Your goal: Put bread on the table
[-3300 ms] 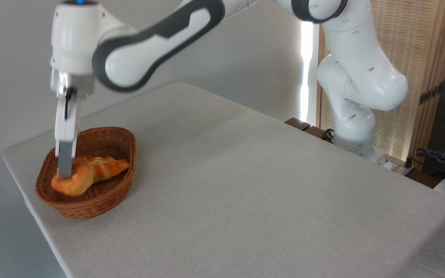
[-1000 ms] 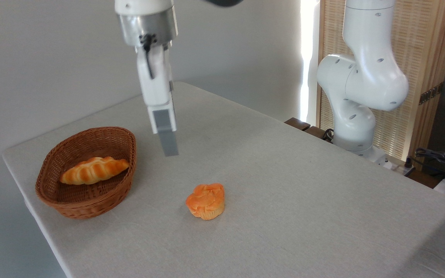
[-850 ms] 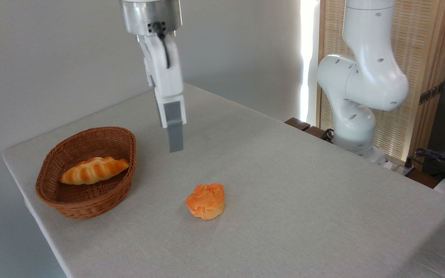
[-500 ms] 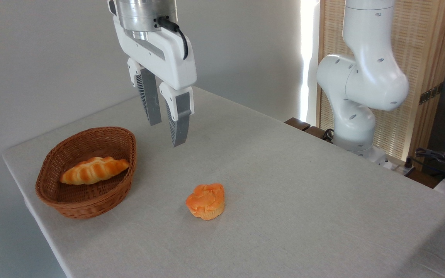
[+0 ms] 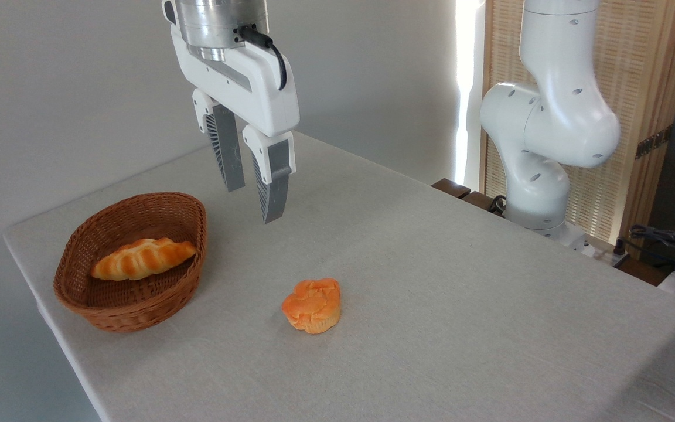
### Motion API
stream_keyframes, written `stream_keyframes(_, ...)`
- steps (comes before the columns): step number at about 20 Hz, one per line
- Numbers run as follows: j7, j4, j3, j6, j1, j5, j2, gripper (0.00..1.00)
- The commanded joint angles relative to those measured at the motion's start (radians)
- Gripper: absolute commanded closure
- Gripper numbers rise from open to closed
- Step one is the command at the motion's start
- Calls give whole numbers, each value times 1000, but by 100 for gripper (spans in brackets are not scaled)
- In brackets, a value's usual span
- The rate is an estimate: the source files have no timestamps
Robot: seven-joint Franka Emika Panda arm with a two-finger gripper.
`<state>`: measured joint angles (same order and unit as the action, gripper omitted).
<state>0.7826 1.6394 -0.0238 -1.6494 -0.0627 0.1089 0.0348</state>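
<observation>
While its two grey fingers (image 5: pixel 226 155) stand spread with a clear gap and nothing between them, the gripper (image 5: pixel 252 205) hangs in the air above the table (image 5: pixel 460 293), pointing down and tilted a little. Below it and to the right, well apart from the fingertips, the bread (image 5: pixel 312 305) sits upright on the grey-beige cloth near the middle of the table's front part, its swirled orange top up and its paler base on the cloth. Off to the left, near the table's corner, a brown wicker basket (image 5: pixel 156 305) holds a longer ridged golden loaf (image 5: pixel 141 258).
</observation>
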Motion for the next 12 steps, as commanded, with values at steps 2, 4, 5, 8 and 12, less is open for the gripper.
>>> stream_keyframes(2, 1, -24, 2, 20, 12, -11, -9, 0)
stream_keyframes(4, 1, -23, 2, 23, 21, -11, -9, 0)
stream_keyframes(5, 0, -23, 2, 23, 24, -11, -9, 0)
stream_keyframes(8, -2, -24, 4, 25, 24, -27, -10, 0)
stream_keyframes(12, -5, -23, 51, 30, 24, -159, -15, 0)
